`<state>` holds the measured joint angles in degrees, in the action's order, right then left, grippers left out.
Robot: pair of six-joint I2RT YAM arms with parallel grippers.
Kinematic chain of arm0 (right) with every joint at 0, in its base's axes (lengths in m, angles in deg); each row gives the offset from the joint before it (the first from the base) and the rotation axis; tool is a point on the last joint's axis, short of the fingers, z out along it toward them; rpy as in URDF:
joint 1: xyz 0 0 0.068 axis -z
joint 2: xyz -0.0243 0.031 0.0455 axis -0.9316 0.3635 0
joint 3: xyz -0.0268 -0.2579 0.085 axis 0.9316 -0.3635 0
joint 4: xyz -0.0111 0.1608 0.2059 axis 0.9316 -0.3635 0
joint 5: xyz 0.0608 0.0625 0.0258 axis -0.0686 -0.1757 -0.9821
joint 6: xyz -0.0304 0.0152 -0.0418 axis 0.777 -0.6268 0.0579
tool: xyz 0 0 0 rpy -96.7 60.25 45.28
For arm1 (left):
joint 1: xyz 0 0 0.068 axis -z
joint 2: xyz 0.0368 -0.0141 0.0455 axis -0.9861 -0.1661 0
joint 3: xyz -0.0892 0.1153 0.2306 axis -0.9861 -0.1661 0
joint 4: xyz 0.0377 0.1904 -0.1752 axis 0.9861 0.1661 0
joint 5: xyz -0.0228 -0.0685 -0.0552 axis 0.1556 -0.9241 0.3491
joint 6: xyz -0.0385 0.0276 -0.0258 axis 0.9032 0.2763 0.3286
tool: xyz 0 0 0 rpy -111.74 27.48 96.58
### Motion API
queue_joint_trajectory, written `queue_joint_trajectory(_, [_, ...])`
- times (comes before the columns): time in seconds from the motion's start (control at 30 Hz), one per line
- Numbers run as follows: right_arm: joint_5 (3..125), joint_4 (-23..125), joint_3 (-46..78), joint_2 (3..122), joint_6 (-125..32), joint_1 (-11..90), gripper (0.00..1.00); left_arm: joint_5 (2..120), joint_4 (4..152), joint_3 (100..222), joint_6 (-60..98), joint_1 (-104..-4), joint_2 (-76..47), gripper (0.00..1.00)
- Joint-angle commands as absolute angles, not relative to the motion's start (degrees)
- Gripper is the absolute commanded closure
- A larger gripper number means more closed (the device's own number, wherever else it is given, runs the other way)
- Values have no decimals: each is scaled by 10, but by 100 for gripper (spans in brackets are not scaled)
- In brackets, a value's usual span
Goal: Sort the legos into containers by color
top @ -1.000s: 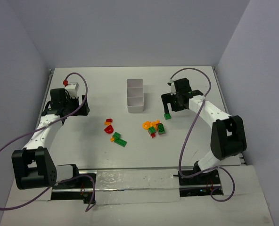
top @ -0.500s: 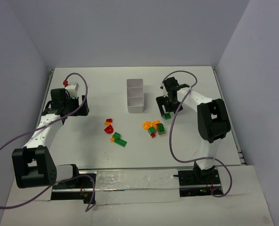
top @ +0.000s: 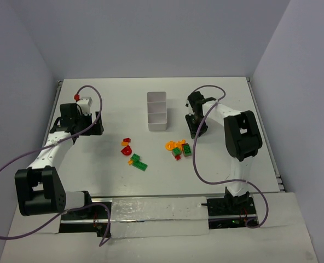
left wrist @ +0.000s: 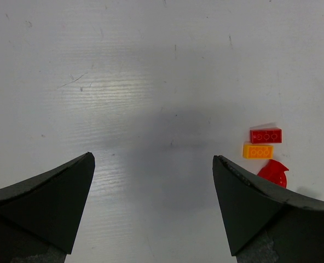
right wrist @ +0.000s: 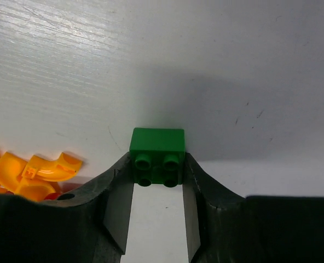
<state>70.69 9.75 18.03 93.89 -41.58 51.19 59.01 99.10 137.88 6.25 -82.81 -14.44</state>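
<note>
The right arm has folded inward since a second ago, bringing the right gripper (right wrist: 157, 164) closer to the white tray (top: 157, 127). At far left, the left gripper (left wrist: 154, 159) hovers, fingers spread, over the table (left wrist: 151, 66). To its right lie a red brick (left wrist: 265, 135), an orange brick (left wrist: 258, 150) and a red curved piece (left wrist: 273, 172). In front of the tray sits a mixed lego cluster (top: 179, 148). The right gripper pinches a green brick (right wrist: 157, 143) near the tray's right side.

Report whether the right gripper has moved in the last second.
Yes. The right gripper swung its wrist end left, toward the white tray, fingertips staying roughly put right of it, shut on the green brick.
</note>
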Motion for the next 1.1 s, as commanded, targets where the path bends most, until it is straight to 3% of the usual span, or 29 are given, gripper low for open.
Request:
queue_joint_trajectory(0.0, [711, 86, 200, 942, -418, 508, 72, 589, 972, 1387, 59, -831, -152, 1])
queue_joint_trajectory(0.17, [673, 88, 208, 895, -411, 507, 99, 574, 976, 1384, 49, -831, -140, 1])
queue_joint_trajectory(0.2, [663, 90, 212, 880, -408, 507, 100, 566, 977, 1383, 45, -831, -136, 1])
queue_joint_trajectory(0.37, [639, 142, 249, 763, -411, 497, 100, 508, 985, 1382, 38, -831, -115, 1])
queue_joint_trajectory(0.53, [673, 235, 273, 723, -444, 456, 100, 486, 982, 1381, 44, -831, -108, 1])
queue_joint_trajectory(0.87, [833, 341, 354, 823, -454, 351, 100, 502, 978, 1390, 59, -831, -104, 1])
queue_joint_trajectory(1.07, [868, 352, 412, 902, -437, 334, 99, 512, 981, 1389, 56, -831, -104, 1])
